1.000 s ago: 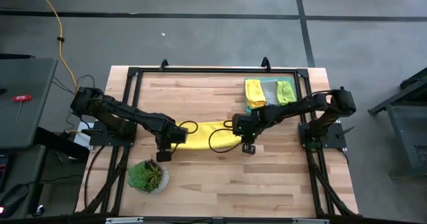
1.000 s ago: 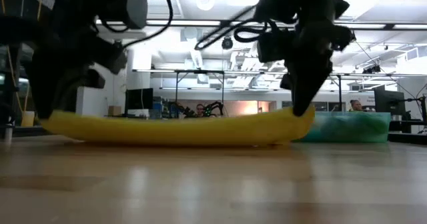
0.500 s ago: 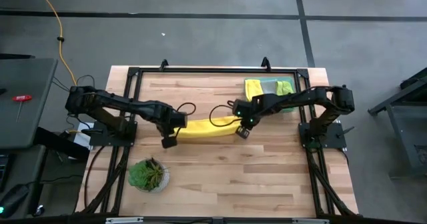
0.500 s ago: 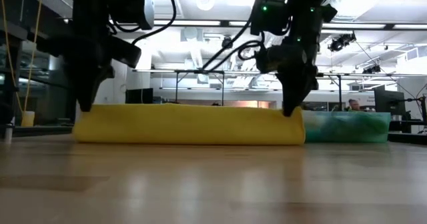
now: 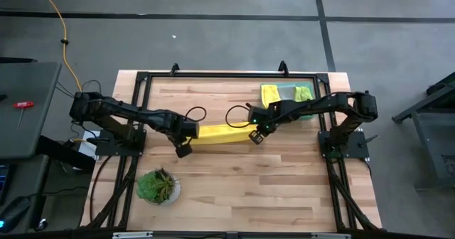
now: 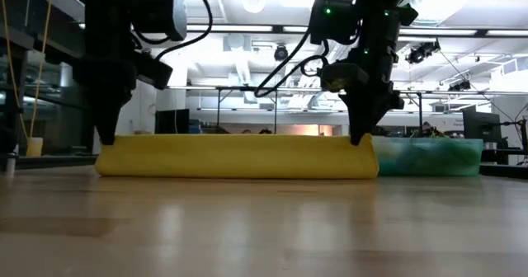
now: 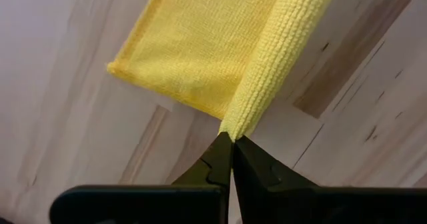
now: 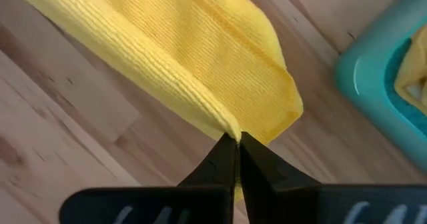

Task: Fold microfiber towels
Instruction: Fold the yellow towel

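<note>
While both hands pinch its corners, yellow towel [image 5: 222,133] hangs folded.

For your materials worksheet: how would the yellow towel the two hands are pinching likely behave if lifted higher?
Probably floppy: the yellow towel folds over itself between the left hand and right hand. Likely light, since thin fingertip pinches on two corners hold it. Its ribbed weave should resist slipping.

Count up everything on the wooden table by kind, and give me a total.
Yellow microfiber towel pinched at both ends by the pincers: 1
Folded cloths, one yellow, one grey and one lime green, in the tray: 3
Teal rectangular tray: 1
Small leafy green potted plant: 1
Total: 6
</note>
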